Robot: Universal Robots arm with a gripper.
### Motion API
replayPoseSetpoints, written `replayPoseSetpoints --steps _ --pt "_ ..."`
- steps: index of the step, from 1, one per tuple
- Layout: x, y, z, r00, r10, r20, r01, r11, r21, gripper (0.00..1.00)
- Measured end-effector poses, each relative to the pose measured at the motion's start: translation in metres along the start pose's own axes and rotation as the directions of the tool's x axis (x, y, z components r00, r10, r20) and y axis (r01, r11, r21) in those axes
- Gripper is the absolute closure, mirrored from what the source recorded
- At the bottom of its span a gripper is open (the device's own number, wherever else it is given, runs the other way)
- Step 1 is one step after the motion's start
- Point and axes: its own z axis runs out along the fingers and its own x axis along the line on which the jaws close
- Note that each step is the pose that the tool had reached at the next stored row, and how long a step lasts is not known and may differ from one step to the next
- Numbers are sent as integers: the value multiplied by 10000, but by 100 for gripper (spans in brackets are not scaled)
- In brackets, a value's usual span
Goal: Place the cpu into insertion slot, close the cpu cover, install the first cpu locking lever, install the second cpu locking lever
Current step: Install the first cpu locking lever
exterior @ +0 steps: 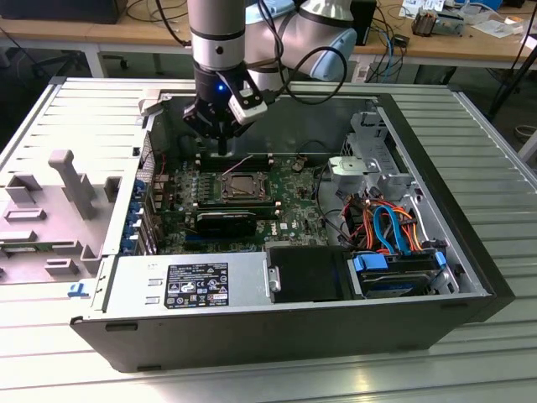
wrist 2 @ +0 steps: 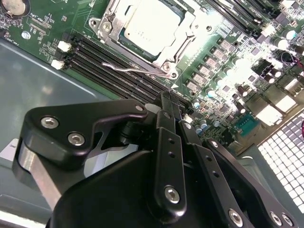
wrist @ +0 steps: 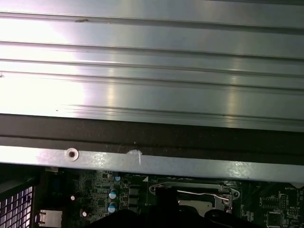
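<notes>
Jaws: clenched together, nothing between them; gripper [wrist 2: 166, 102] tips hang just above the board beside the socket.
Computer case [exterior: 470, 277]: lies open on its side on the ribbed metal table [exterior: 495, 151].
Arm [exterior: 220, 42]: reaches down into the case near its back wall.
Motherboard [wrist 2: 42, 28]: green, floor of the case.
Insertion slot [exterior: 245, 185]: mid-board, silver rim.
Cpu cover [wrist 2: 185, 33]: lies flat over the slot.
Cpu [wrist 2: 151, 26]: seated in the slot, grey top showing through the cover window.
Locking lever [wrist 2: 135, 69]: thin wire along the socket edge nearest the fingers.
</notes>
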Motion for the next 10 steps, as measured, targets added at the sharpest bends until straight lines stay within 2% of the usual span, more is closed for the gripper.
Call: replayPoseSetpoints --steps 10 --pt "0 -1 44 10000 0 0 0 10000 0 89"
